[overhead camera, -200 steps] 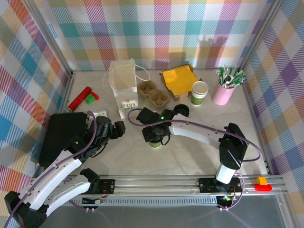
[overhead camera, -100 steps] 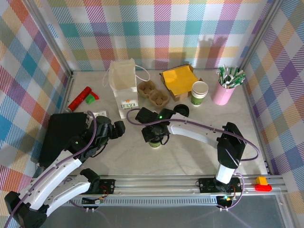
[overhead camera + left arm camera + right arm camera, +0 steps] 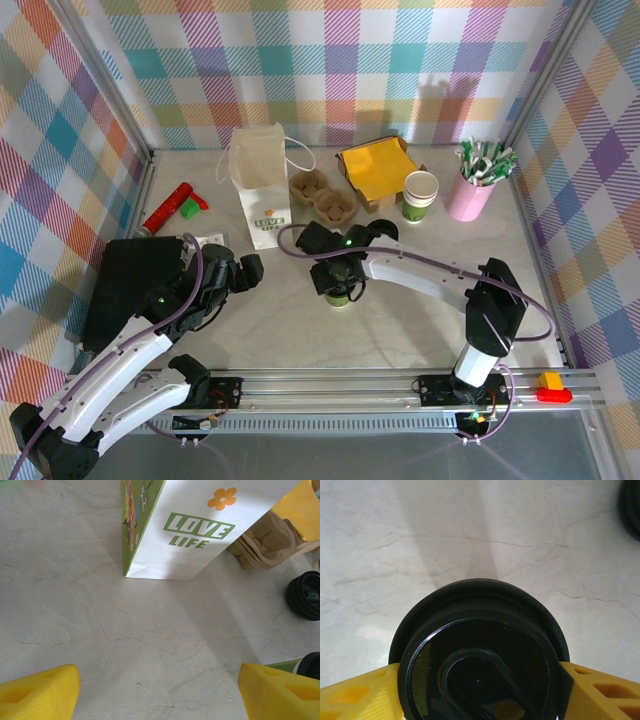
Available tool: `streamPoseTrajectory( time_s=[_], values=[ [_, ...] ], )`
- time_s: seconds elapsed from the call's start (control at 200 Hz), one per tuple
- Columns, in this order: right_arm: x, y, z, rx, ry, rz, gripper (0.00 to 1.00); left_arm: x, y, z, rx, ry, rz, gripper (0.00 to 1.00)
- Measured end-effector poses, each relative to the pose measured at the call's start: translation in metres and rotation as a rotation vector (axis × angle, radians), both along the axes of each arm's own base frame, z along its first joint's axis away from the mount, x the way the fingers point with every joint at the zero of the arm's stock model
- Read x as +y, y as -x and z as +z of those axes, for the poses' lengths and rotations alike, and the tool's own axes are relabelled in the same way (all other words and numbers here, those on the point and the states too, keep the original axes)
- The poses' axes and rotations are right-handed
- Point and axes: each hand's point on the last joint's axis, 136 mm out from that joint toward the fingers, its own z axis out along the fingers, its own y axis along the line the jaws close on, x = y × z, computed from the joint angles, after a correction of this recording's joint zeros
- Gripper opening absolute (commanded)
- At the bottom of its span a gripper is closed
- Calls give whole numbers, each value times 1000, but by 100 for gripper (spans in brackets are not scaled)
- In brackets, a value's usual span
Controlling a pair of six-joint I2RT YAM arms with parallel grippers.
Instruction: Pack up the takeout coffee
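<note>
Lidded takeout coffee cup (image 3: 480,645) is gripped by the right fingers (image 3: 602,692); the left fingers (image 3: 37,692) are held open over the tabletop (image 3: 150,645).

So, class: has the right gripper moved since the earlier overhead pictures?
Yes. The right gripper, with the lidded cup, has shifted rightward, away from the white paper bag.

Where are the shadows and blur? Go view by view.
Top external: even light, sharp, faint shadows on the back wall. Left wrist: the bag casts a soft shadow on the table; fingers slightly blurred. Right wrist: the lidded cup is close and soft, a broad shadow band behind it.
</note>
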Motion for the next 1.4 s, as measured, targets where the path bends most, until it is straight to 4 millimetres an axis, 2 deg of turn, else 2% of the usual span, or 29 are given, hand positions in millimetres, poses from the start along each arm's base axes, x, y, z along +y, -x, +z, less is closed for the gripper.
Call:
streamPoseTrajectory(
  time_s=[0.155, 0.435, 0.745, 1.19, 1.4],
  values=[
    [-35, -15, 0, -10, 19, -72, 72, 0, 0, 0, 0, 0, 0, 82],
    [-118, -42, 0, -30, 17, -261, 72, 0, 0, 0, 0, 0, 0, 82],
    [-205, -60, -1, -51, -8, -475, 72, 0, 0, 0, 0, 0, 0, 82],
    [-294, -81, 0, -92, -28, -708, 72, 0, 0, 0, 2, 4, 0, 82],
    [-317, -99, -1, -112, -40, -775, 72, -1, 0, 0, 3, 4, -1, 82]
  ],
)
